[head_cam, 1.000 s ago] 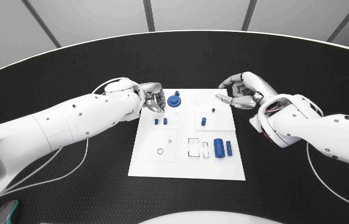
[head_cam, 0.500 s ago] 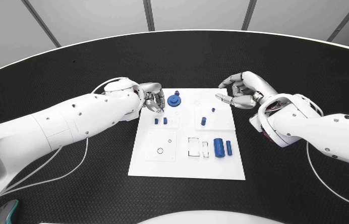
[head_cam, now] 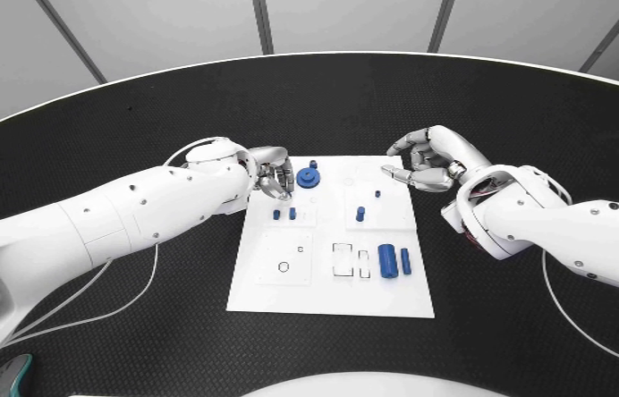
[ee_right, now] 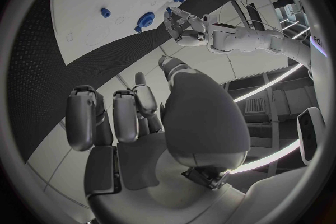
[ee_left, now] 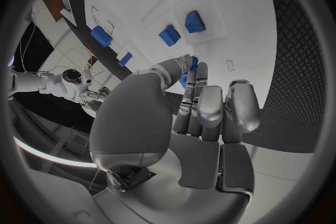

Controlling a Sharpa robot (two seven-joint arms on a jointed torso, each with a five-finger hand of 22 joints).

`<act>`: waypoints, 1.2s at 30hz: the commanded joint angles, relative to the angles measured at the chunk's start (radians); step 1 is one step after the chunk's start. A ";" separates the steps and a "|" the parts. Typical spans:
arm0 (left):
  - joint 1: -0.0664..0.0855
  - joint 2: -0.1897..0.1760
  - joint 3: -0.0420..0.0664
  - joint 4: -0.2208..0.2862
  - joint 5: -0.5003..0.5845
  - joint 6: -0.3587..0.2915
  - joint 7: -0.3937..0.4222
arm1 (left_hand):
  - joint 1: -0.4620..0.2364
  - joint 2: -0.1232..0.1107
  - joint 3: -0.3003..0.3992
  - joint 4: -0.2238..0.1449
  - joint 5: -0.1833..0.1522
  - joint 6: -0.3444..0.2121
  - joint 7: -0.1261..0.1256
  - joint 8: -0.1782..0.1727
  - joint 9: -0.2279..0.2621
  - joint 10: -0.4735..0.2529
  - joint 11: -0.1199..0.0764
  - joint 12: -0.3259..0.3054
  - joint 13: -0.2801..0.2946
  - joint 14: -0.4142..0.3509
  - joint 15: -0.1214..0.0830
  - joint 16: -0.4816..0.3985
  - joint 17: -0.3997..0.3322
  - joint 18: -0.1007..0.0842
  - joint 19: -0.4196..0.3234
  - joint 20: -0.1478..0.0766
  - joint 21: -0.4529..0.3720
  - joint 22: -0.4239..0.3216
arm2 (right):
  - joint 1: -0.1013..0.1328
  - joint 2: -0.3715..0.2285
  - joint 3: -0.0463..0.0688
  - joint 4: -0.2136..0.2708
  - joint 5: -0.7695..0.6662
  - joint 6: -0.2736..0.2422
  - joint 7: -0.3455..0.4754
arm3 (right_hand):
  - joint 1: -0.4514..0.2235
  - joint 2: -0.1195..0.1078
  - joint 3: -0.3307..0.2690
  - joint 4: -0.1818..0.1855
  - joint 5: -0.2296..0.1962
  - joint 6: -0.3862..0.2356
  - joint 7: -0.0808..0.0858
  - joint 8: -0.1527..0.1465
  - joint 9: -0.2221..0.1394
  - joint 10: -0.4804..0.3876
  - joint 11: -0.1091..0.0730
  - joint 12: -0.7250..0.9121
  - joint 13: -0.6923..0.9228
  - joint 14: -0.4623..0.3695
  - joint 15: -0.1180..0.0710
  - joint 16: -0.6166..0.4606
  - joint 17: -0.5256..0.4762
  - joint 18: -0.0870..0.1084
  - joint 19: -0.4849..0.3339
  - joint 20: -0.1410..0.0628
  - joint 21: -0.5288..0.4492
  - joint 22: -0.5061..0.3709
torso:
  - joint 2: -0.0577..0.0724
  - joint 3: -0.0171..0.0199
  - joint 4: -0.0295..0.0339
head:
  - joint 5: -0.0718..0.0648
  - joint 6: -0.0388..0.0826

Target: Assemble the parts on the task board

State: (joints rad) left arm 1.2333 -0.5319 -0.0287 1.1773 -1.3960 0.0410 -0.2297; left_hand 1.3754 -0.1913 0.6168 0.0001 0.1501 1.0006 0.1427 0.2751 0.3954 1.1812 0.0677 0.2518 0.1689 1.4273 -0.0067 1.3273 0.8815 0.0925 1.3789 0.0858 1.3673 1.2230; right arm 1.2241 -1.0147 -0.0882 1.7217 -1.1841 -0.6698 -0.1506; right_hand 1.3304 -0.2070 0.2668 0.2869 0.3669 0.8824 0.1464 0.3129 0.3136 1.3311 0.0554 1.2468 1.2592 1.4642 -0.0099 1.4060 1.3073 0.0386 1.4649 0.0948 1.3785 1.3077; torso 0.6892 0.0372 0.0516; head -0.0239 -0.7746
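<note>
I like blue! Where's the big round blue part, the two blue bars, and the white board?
Round blue part [head_cam: 309, 178], head view, its top.
Blue bars [head_cam: 387, 261], head view, the thicker bar's middle.
Task board [head_cam: 387, 303], head view, bare near corner.

It looked like a robot lab. A round black table [head_cam: 155, 102] was set before grey wall panels [head_cam: 348, 8], and a white board [head_cam: 387, 299] was laid on it.

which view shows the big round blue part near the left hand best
The head view: the round blue part sits unobstructed on the task board, just beside the left hand. The right wrist view shows it distorted but whole. In the left wrist view, a blue piece behind the fingers may be it; I cannot tell.
</note>
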 commanded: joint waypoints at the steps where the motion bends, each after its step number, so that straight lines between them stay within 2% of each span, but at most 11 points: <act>1: 0.000 0.000 0.000 -0.001 0.000 0.002 0.001 | -0.005 -0.003 0.004 -0.005 -0.003 0.005 -0.001 -0.003 0.001 0.005 0.000 -0.002 0.001 0.000 -0.002 0.002 -0.001 -0.012 0.000 -0.002 -0.002 0.000 | 0.000 0.000 0.000 0.000 0.000 0.000 0.000 | 0.002 -0.001 0.006 0.001 0.004 0.005 -0.004 0.006 -0.001 0.005 0.001 0.004 0.001 0.045 -0.008 -0.003 0.013 0.005 0.022 -0.008 -0.001 0.165 | 0.000 0.0000 0.0005 | -0.001 0.000; 9: -0.001 0.006 0.000 -0.007 0.000 0.008 0.004 | -0.004 -0.002 0.004 -0.006 -0.003 0.005 -0.001 -0.003 0.001 0.006 0.000 -0.002 0.001 0.000 -0.002 0.002 -0.001 -0.012 0.000 -0.002 -0.003 0.000 | 0.000 0.001 0.000 -0.001 0.000 0.000 0.000 | 0.002 -0.001 0.006 0.001 0.004 0.005 -0.004 0.006 -0.001 0.005 0.001 0.004 0.001 0.045 -0.008 -0.003 0.013 0.005 0.022 -0.008 -0.001 0.165 | 0.000 -0.0010 0.0001 | -0.001 -0.001; 26: -0.002 0.011 0.000 -0.013 0.000 0.022 0.001 | -0.003 -0.001 0.005 -0.007 -0.003 0.006 -0.001 -0.004 0.001 0.007 0.000 -0.003 0.002 0.000 -0.002 0.002 -0.002 -0.012 0.000 -0.002 -0.003 0.000 | 0.000 0.002 0.000 -0.001 0.000 0.001 0.000 | 0.002 -0.001 0.006 0.001 0.004 0.005 -0.004 0.006 -0.001 0.005 0.001 0.004 0.001 0.045 -0.008 -0.003 0.013 0.005 0.022 -0.008 -0.001 0.165 | 0.000 -0.0004 0.0008 | -0.002 -0.001; 36: -0.003 0.011 0.000 -0.015 0.000 0.028 -0.006 | -0.007 -0.011 0.003 -0.012 -0.004 -0.008 0.005 -0.015 -0.001 0.000 0.006 -0.014 0.001 -0.001 0.002 0.001 -0.004 -0.014 0.003 0.000 0.002 0.009 | 0.000 0.000 0.000 -0.001 0.000 0.000 0.000 | 0.001 -0.003 0.010 0.002 0.006 0.005 -0.004 0.006 -0.003 0.005 0.001 0.003 -0.001 0.046 -0.009 -0.005 0.012 0.005 0.023 -0.009 -0.003 0.164 | 0.000 -0.0011 0.0009 | -0.004 -0.004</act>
State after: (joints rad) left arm 1.2299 -0.5205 -0.0291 1.1626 -1.3959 0.0704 -0.2359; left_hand 1.3696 -0.1971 0.6194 -0.0084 0.1501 0.9964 0.1463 0.2634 0.3945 1.1811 0.0678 0.2434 0.1694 1.4274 -0.0067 1.3273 0.8781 0.0925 1.3789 0.0858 1.3673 1.2311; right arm 1.2242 -1.0147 -0.0882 1.7211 -1.1841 -0.6699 -0.1506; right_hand 1.3304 -0.2070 0.2739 0.2883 0.3669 0.8824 0.1463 0.3129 0.3117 1.3311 0.0554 1.2468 1.2592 1.4670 -0.0127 1.4060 1.3078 0.0386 1.4649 0.0948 1.3785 1.3075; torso 0.6891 0.0364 0.0523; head -0.0275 -0.7778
